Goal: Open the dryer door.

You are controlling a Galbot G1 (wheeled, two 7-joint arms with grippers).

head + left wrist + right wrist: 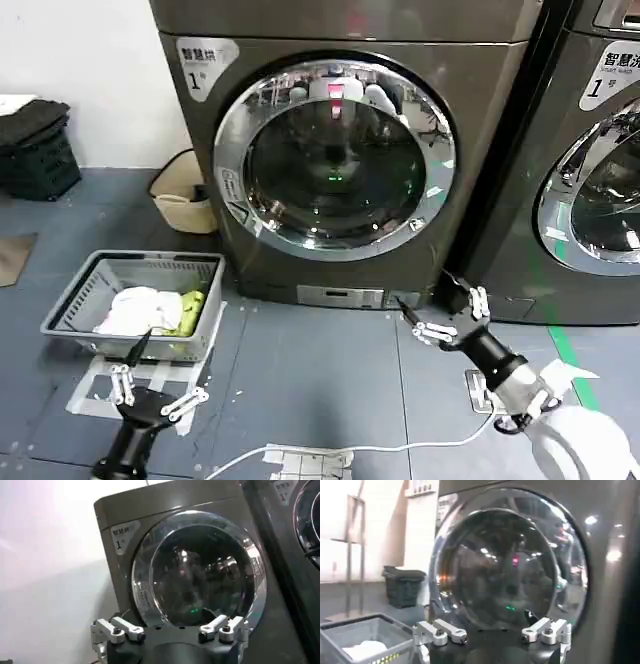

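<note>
Chrome rings the dryer door [335, 155], a wide shiny band around dark tinted glass, and we see it shut flush against the front of the grey machine [200, 120] that stands on the floor against the white wall. Our right gripper [449, 311] is raised low in front of the machine's bottom right corner, just beside the small panel [345, 296] under the door; its fingers [478, 300] are spread apart and grasp nothing, and they are not touching the door. In the right wrist view the same door [510, 565] stands ahead of the spread fingers [442, 632]. Our left gripper [155, 388] hangs low near the floor's near edge, well apart from the machine, also released with its fingers [188, 402] splayed and nothing between them; its wrist view looks up at the door [200, 570] from below. Just beyond the left gripper a grey laundry basket [80, 300] sits on the floor, with white and yellow-green cloth [155, 310] lying in it. A beige bucket [185, 200] stands beside the machine's left lower corner, near the wall. To the right a second grey machine [590, 160] with its own chrome-ringed door stands just beside the first. A white cable [350, 450] trails across the floor between our two arms.
</note>
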